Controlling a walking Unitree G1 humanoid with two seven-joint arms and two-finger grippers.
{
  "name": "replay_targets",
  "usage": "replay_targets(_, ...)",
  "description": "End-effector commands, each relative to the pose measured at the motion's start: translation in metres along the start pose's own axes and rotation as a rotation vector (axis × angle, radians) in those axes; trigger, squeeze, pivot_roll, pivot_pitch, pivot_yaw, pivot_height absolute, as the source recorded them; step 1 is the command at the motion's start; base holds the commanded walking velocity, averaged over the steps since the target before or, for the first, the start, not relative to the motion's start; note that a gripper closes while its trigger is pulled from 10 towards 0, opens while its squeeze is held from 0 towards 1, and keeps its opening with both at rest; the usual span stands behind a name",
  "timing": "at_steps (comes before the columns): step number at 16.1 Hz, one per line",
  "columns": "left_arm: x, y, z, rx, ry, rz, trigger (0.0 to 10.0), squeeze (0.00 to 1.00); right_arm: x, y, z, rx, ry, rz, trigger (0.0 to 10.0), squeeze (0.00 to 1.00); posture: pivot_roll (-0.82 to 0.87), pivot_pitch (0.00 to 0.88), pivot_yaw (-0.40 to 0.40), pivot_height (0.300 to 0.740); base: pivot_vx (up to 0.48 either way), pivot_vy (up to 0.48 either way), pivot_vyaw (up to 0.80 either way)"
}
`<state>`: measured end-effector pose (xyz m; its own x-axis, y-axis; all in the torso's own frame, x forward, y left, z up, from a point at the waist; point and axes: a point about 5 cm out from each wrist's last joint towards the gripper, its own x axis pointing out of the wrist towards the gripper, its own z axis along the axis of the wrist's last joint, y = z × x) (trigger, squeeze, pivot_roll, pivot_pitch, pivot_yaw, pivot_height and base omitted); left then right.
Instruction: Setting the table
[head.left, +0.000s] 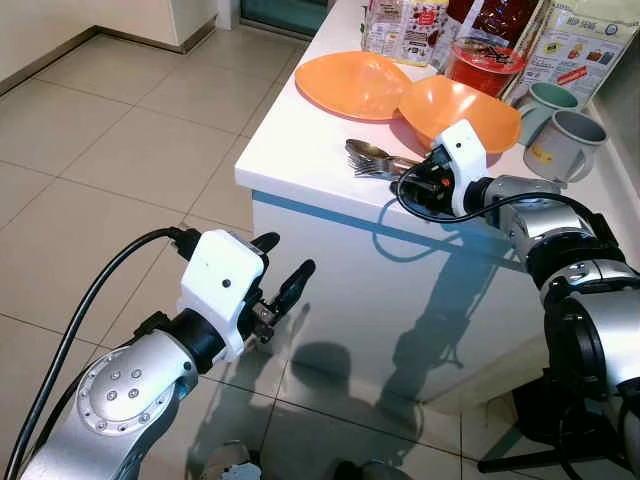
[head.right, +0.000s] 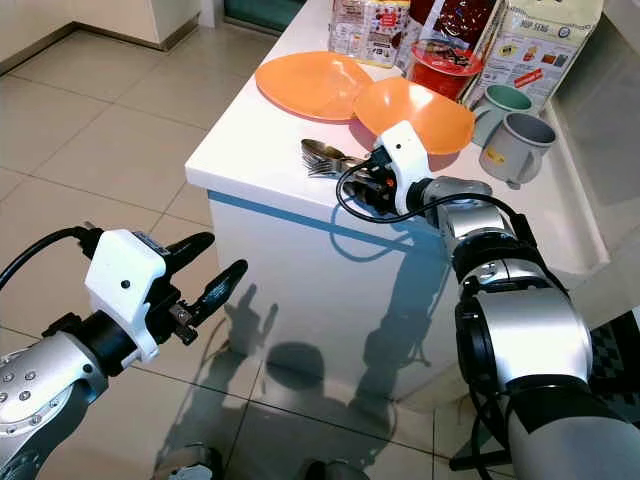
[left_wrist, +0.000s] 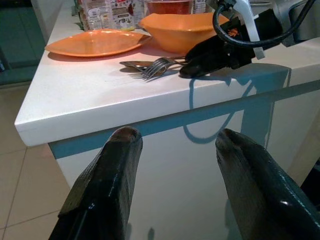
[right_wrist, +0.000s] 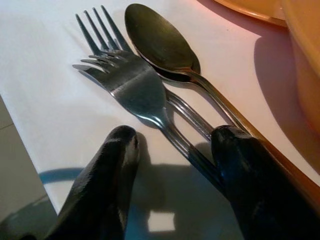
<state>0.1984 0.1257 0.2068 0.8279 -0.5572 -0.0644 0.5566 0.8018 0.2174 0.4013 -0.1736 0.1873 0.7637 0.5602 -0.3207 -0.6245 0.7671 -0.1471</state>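
Where the right pincer (right_wrist: 172, 150) gapes: fork handles (right_wrist: 187, 145) between.

My right gripper (right_wrist: 170, 150) rests low on the white counter (right_wrist: 45, 100) near its edge, fingers spread on either side of the cutlery handles. Two forks (right_wrist: 125, 82) lie stacked, tines pointing away, with a spoon (right_wrist: 160, 42) just beside them. An orange bowl (right_wrist: 305, 55) stands close by, casting shadow.
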Motion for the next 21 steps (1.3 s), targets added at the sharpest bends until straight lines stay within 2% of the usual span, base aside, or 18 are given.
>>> replay_targets(1, -0.001, -0.004, 0.003, 0.001, -0.009, -0.020, 10.0, 0.00, -0.006, -0.007, -0.004, 0.013, 0.035, -0.016, 0.0, 0.00, 0.26, 0.135, -0.148, 0.740, 0.000, 0.000, 0.00)
replay_targets(14, 0.001, -0.003, 0.004, 0.004, -0.016, -0.016, 10.0, 0.00, -0.009, -0.012, -0.004, -0.003, 0.015, -0.071, 0.0, 0.00, 0.26, 0.126, -0.147, 0.740, 0.000, 0.000, 0.00)
replay_targets(18, 0.002, -0.002, 0.004, 0.008, -0.018, -0.007, 10.0, 0.00, -0.009, -0.013, 0.003, -0.008, -0.027, -0.086, 0.0, 0.00, 0.26, 0.124, -0.148, 0.740, 0.000, 0.000, 0.00)
replay_targets(21, 0.003, -0.001, 0.004, 0.010, -0.021, -0.003, 10.0, 0.00, -0.010, -0.013, 0.013, -0.022, -0.066, -0.049, 0.0, 0.00, 0.26, 0.121, -0.150, 0.740, 0.000, 0.000, 0.00)
